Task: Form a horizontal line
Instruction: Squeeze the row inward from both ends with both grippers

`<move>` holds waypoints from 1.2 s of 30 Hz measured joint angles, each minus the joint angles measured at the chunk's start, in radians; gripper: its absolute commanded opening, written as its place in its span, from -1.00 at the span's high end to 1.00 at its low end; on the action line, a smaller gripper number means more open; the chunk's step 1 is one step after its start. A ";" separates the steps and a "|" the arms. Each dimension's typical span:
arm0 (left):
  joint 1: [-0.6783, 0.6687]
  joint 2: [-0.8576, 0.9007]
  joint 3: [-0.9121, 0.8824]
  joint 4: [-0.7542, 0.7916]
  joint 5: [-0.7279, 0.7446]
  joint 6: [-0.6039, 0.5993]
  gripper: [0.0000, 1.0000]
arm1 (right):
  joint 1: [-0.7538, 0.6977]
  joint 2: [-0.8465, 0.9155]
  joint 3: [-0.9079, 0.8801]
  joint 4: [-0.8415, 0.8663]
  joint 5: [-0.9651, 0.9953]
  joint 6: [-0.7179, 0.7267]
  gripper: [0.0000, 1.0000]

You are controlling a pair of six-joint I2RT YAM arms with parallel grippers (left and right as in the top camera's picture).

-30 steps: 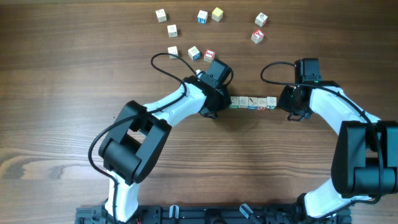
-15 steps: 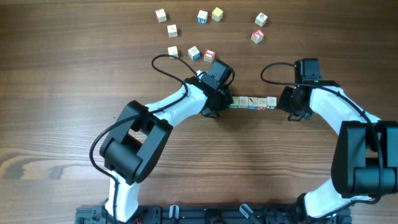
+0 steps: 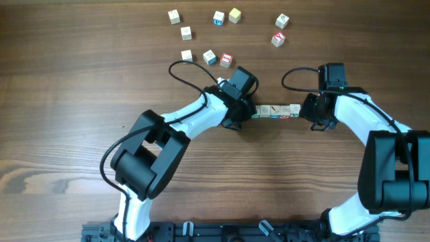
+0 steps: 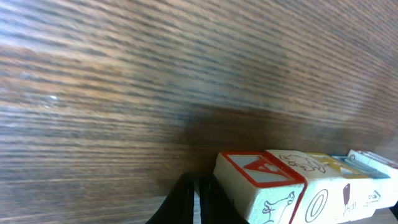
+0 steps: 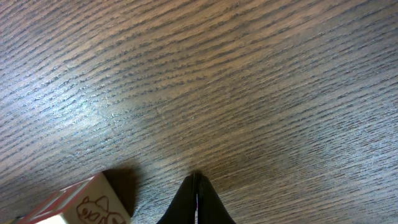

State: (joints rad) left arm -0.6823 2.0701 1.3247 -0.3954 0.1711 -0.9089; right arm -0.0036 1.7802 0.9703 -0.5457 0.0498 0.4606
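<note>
1. Dark wood-grain tabletop (image 3: 67, 101): row of five small pale wooden printed cubes (image 3: 277, 110) lies centre, between both grippers.
2. Left gripper (image 4: 194, 198), jaws together, has edged rightward against the row's end; right gripper (image 5: 197, 198), jaws together, sits just beside the other end.
3. Line looks tighter, nearly done.

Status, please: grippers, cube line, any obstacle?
Left gripper shut, right gripper shut, one at each end. Horizontal line: five cubes touching. Loose cubes far off, nothing blocking.

The left arm (image 3: 195, 114) reaches from the near edge of the surface (image 3: 67, 101) toward its middle, jaws pressed together, tips low. The right arm (image 3: 359, 114) curves inward opposite, jaws likewise closed.
</note>
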 measured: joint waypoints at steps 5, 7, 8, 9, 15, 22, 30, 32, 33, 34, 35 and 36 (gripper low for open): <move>-0.005 0.000 -0.002 0.008 0.002 -0.003 0.83 | 0.000 0.000 0.000 0.000 0.000 0.000 0.90; -0.005 0.000 -0.002 0.010 0.003 -0.003 0.82 | 0.000 0.000 0.000 -0.001 0.000 0.000 0.90; -0.005 0.000 -0.002 0.011 0.003 -0.003 0.83 | 0.000 0.000 0.000 -0.001 0.000 0.000 0.90; -0.005 0.001 -0.002 0.011 0.003 -0.003 0.82 | 0.000 0.000 0.000 0.000 0.000 0.000 0.90; -0.005 0.001 -0.002 0.012 0.003 -0.004 0.82 | 0.000 0.000 0.000 0.015 0.000 0.000 0.91; -0.005 0.001 -0.002 0.013 0.003 -0.004 0.81 | 0.000 0.000 -0.005 0.069 -0.074 0.000 0.92; -0.005 0.002 -0.002 0.022 0.003 -0.010 0.82 | 0.000 0.000 -0.007 0.076 -0.114 0.000 0.92; -0.005 0.004 -0.002 0.024 0.003 -0.011 0.83 | -0.001 0.000 -0.007 0.076 -0.122 0.000 0.91; -0.005 0.004 -0.002 0.024 0.003 -0.011 0.82 | -0.003 0.000 -0.007 0.076 -0.129 0.000 0.91; -0.005 0.004 -0.002 0.024 0.003 -0.011 0.82 | -0.004 0.000 -0.007 0.076 -0.132 0.000 0.91; -0.005 0.004 -0.002 0.024 0.003 -0.011 0.82 | -0.005 0.000 -0.007 0.076 -0.135 0.000 0.91; -0.005 0.004 -0.002 0.024 0.003 -0.011 0.82 | -0.005 0.000 -0.007 0.076 -0.137 0.000 0.91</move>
State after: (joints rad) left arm -0.6876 2.0743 1.3228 -0.3710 0.1738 -0.9195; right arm -0.0086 1.7805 0.9634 -0.4694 -0.0872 0.4606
